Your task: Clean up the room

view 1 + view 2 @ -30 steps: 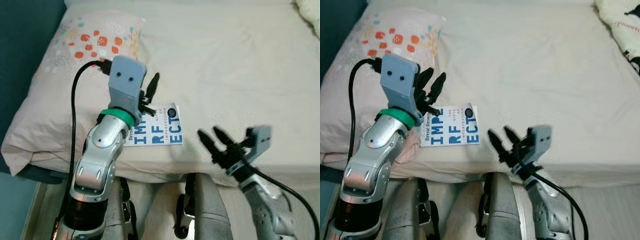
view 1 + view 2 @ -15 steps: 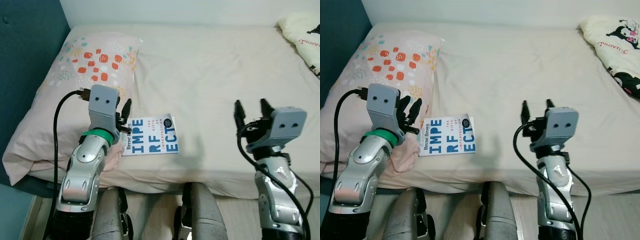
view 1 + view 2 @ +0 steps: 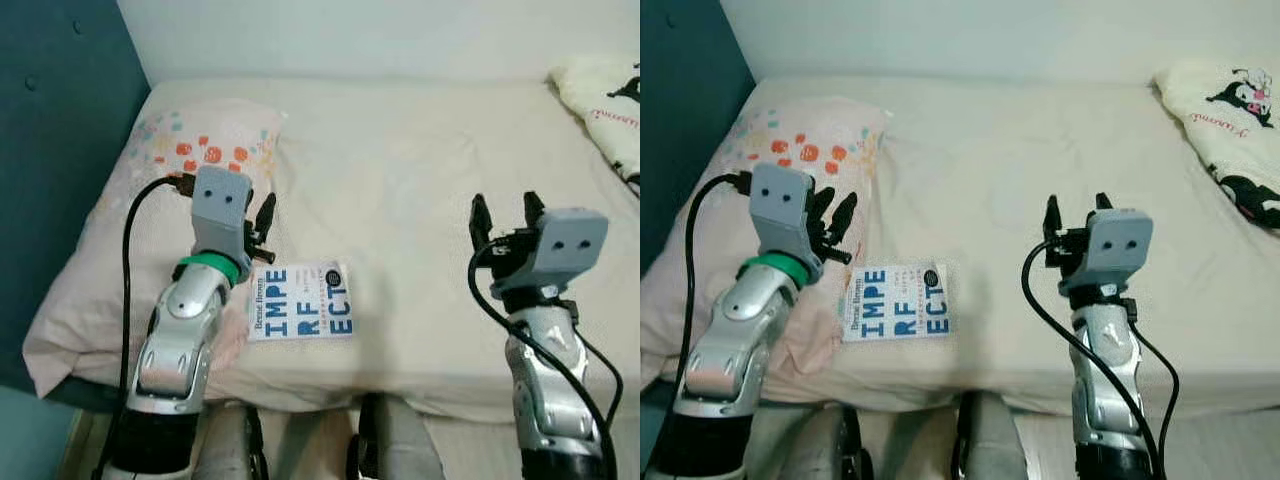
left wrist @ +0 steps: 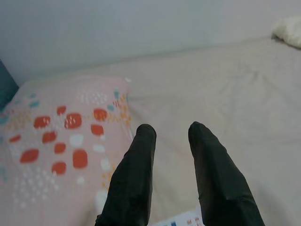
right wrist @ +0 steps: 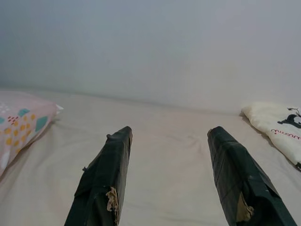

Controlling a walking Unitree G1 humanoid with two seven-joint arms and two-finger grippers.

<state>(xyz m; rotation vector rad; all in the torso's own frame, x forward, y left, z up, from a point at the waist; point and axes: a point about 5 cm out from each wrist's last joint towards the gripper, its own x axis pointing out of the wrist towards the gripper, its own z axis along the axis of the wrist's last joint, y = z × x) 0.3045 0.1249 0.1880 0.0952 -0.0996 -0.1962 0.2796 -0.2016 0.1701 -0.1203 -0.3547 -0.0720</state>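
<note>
Item: book (image 3: 300,300), flat on the bed (image 3: 420,180) near its front edge beside the pillow (image 3: 160,190), not yet collected (tidying seemingly barely begun); left gripper (image 3: 262,217) and right gripper (image 3: 505,212) raised, fingers parted, both empty.

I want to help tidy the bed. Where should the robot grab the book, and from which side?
Probably the book's near edge, approached from the open long side of the bed. It lies flat, cover up, beside the pillow, close to the mattress edge, so a finger could slide beneath there. The left gripper hovers nearest.
</note>
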